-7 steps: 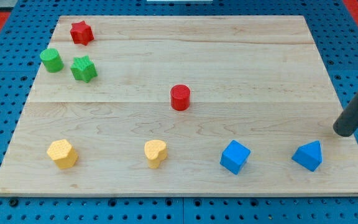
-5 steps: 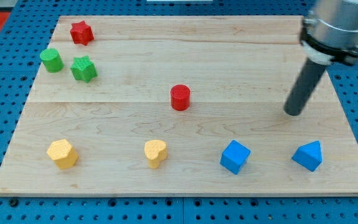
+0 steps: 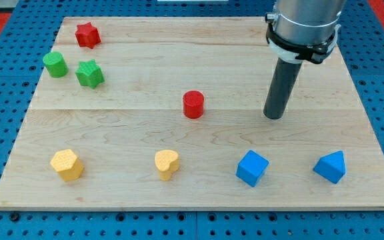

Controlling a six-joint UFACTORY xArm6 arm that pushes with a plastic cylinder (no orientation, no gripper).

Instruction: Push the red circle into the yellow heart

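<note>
**Q:** Where's the red circle (image 3: 193, 105) sitting compared to the pusher right now?

**A:** Roughly mid-board, a bit toward the view's top of centre. My tip (image 3: 273, 117) is off to the view's right of it, well apart, with bare wood between them. Tip's slightly lower in the view than the circle, nothing touching it.

**Q:** Is it grabbing anything?

**A:** Nah, it's just a plain dark rod, so there's nothing to open or clench. It holds nothing, only stands on the wooden board (image 3: 179, 63).

**Q:** And the target?

**A:** The yellow heart (image 3: 167, 164) is below the red circle and a touch to the view's left, near the bottom edge. They're clearly apart.

**Q:** Anything else around?

**A:** Another yellow block (image 3: 67, 165) bottom left, a blue cube (image 3: 252, 167) and a blue wedge-ish block (image 3: 330, 167) bottom right. Top left has a red star (image 3: 87, 35), a green cylinder (image 3: 55, 65) and a green star (image 3: 90, 73).
</note>
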